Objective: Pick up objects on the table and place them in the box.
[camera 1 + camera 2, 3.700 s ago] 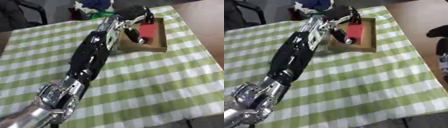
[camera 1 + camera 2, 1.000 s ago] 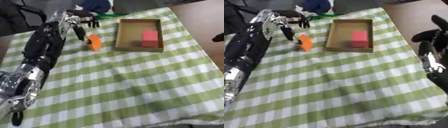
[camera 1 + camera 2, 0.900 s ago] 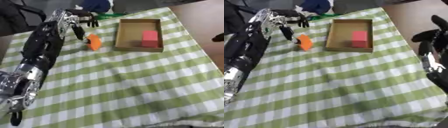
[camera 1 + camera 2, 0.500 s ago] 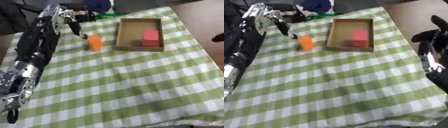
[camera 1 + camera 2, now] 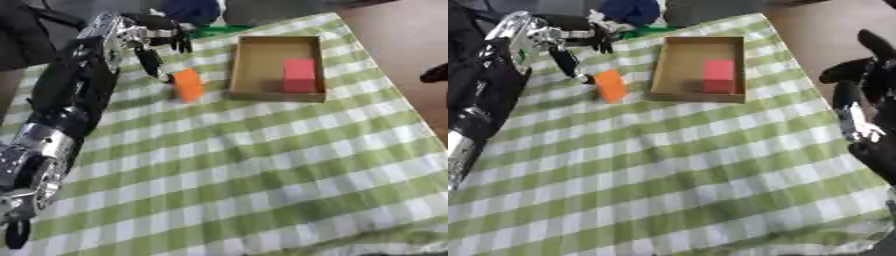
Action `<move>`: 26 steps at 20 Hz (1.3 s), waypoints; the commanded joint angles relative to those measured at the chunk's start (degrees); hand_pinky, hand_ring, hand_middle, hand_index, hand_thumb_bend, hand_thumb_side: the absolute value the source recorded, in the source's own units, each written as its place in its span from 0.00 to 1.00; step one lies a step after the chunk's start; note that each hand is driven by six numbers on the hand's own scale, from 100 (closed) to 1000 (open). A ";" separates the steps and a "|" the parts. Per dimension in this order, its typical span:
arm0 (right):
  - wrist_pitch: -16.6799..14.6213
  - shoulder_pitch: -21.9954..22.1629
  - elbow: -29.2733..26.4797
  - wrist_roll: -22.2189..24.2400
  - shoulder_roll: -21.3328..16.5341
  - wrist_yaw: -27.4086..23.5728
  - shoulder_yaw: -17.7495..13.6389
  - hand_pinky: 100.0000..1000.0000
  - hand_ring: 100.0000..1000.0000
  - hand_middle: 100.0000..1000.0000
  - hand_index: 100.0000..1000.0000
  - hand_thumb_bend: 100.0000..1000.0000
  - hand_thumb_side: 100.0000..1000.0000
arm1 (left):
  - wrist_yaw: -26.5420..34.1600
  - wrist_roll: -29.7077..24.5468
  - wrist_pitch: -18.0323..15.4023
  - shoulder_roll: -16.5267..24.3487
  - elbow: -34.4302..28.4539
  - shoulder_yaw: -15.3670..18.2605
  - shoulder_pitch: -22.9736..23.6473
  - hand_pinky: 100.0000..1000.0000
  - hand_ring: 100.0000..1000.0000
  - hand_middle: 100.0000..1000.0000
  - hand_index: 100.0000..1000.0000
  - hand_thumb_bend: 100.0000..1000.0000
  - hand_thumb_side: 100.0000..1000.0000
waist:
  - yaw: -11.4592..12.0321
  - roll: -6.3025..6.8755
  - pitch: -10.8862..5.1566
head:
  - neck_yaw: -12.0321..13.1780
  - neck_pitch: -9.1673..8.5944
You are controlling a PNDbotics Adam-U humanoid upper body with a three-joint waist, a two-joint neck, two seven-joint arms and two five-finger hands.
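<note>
Left hand point(image 5: 157, 42) reaching (one orange block point(image 5: 187, 85))

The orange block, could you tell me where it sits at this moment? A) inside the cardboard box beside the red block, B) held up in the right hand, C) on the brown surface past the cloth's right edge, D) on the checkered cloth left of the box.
D: the orange block lies on the green checkered cloth just left of the box, with the left hand above it; only the red block is in the box.

Orange block point(image 5: 187, 84), green-checked tablecloth point(image 5: 262, 165)
</note>
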 commanded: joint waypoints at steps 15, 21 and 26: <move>-0.12 -0.53 -0.41 0.01 -0.65 0.37 -0.55 0.86 0.67 0.60 1.00 0.00 0.55 | 0.77 -3.47 -8.35 0.24 1.32 -2.88 -0.06 0.79 0.73 0.67 0.79 0.38 0.00 | -0.14 -0.27 -0.70 | -0.45 -0.01; -0.14 -0.65 -0.38 0.07 -0.59 0.38 -0.57 0.86 0.67 0.60 1.00 0.00 0.55 | 0.40 -3.42 -9.22 -0.58 2.40 -3.49 0.40 0.78 0.72 0.64 0.77 0.33 0.00 | -0.30 -0.10 -0.52 | -0.54 -0.12; -0.13 -0.65 -0.30 0.12 -0.55 0.38 -0.57 0.86 0.67 0.60 1.00 0.00 0.55 | 0.20 -3.79 -9.28 -0.80 3.15 -3.66 0.74 0.77 0.69 0.57 0.72 0.27 0.00 | -0.21 0.00 -0.53 | -0.65 -0.13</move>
